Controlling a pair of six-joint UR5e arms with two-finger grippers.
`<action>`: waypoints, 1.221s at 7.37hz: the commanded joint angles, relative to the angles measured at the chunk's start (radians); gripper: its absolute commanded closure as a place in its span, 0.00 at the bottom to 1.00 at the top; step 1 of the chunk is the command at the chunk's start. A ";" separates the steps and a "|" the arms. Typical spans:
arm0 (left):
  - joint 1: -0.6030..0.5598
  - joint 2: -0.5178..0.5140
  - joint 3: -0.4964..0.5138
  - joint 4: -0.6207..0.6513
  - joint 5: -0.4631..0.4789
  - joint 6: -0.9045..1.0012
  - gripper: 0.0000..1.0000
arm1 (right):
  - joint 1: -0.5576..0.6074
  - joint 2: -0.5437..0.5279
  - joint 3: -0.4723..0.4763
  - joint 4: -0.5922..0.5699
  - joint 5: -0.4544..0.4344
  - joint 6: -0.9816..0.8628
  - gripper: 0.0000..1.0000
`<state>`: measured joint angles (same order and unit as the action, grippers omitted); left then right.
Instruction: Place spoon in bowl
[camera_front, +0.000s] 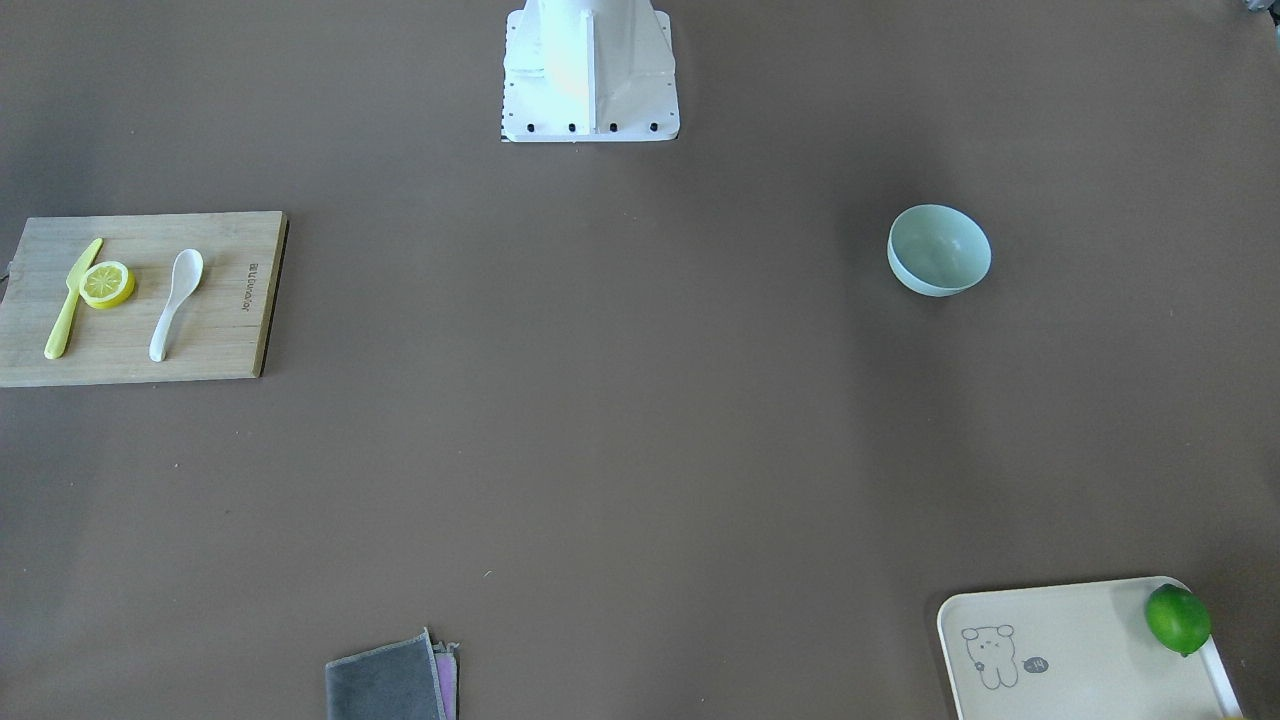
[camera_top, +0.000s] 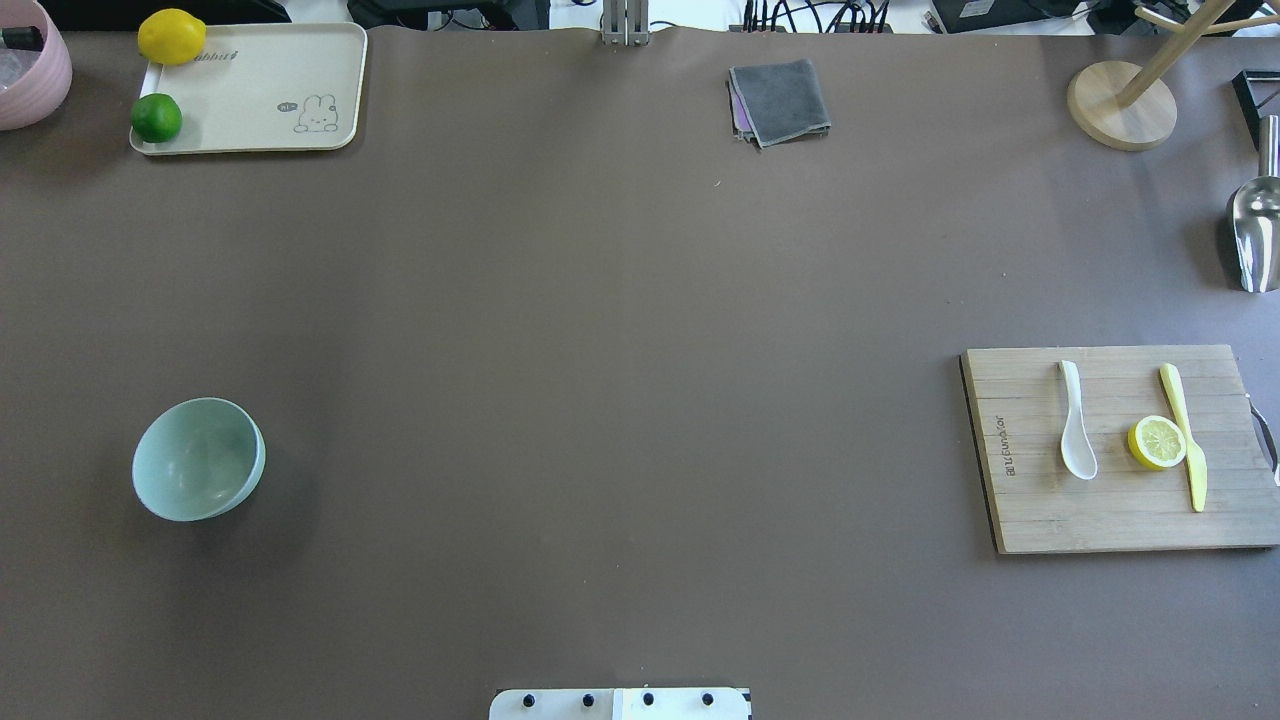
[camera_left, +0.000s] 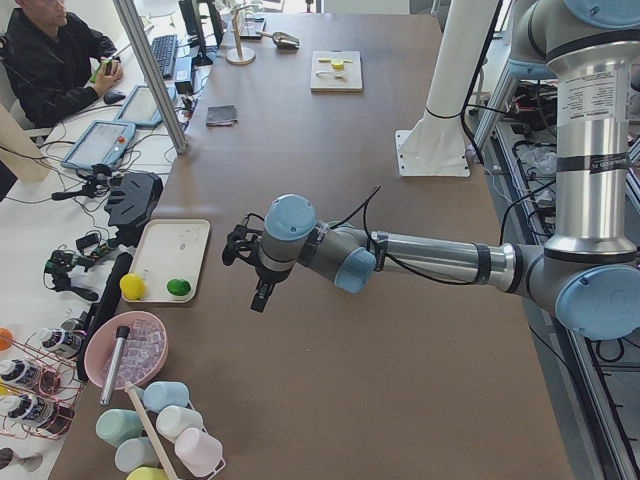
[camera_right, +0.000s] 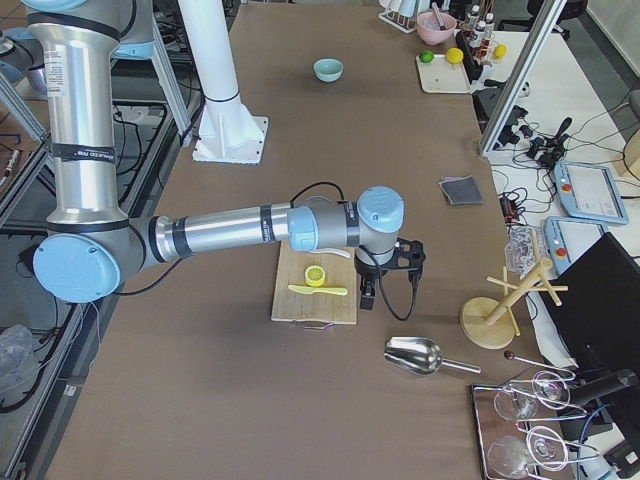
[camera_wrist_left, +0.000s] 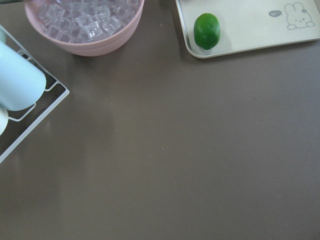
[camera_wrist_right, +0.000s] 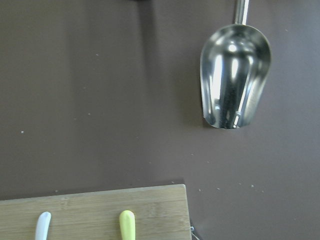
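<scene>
The white spoon (camera_top: 1075, 425) lies on a wooden cutting board (camera_top: 1030, 510) at the table's right side, scoop toward the robot; it also shows in the front view (camera_front: 175, 300), and its handle tip shows in the right wrist view (camera_wrist_right: 42, 225). The mint-green bowl (camera_top: 198, 458) stands upright and empty at the left side, also in the front view (camera_front: 940, 250). My left gripper (camera_left: 258, 290) shows only in the exterior left view, above bare table near the tray. My right gripper (camera_right: 385, 275) shows only in the exterior right view, beside the board's far edge. I cannot tell whether either is open or shut.
A lemon slice (camera_top: 1157, 442) and a yellow knife (camera_top: 1185, 435) share the board. A metal scoop (camera_top: 1255, 225) and a wooden stand (camera_top: 1120, 105) are at the far right. A grey cloth (camera_top: 780, 100) lies at the far middle. A tray (camera_top: 260, 110) with a lime and a lemon is at the far left.
</scene>
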<state>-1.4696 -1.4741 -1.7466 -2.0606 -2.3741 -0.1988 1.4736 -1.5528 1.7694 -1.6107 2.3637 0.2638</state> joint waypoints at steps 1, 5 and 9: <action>0.113 0.020 0.039 -0.204 -0.086 -0.106 0.02 | -0.062 0.054 0.036 -0.001 0.026 0.015 0.00; 0.352 -0.045 0.065 -0.364 -0.067 -0.614 0.02 | -0.099 0.053 0.033 -0.001 0.108 0.012 0.00; 0.565 -0.037 0.070 -0.423 0.070 -0.768 0.02 | -0.108 0.051 0.018 -0.001 0.106 0.014 0.00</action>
<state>-0.9347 -1.5169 -1.6775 -2.4786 -2.3170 -0.9535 1.3670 -1.5011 1.7928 -1.6122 2.4699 0.2771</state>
